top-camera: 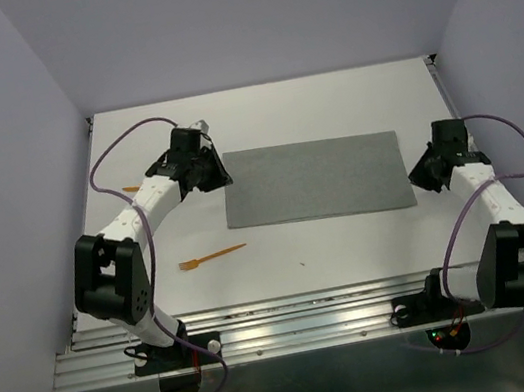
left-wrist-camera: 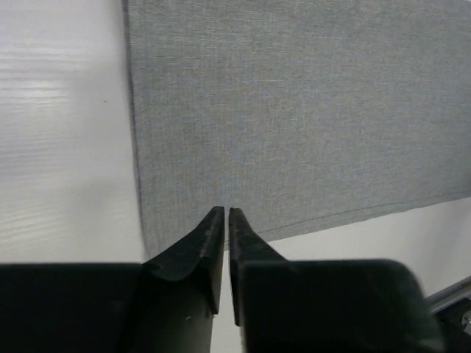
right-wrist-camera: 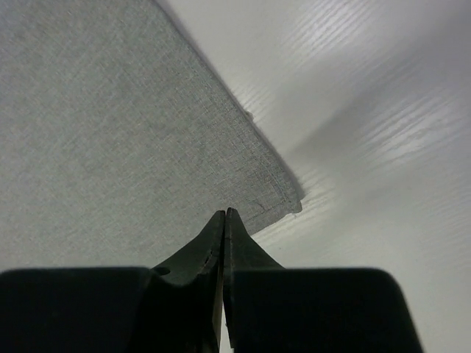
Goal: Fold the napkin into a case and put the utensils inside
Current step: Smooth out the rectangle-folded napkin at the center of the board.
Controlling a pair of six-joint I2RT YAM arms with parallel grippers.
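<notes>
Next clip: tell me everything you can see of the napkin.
The napkin is a plain mid-grey, matte woven cloth with a thin stitched hem. It lies flat and smooth on the white table as a wide oblong with straight edges. The left pincer is over its left end and the right pincer is near a corner at its right end. The right one does not touch the cloth; whether the left one touches it cannot be told.
</notes>
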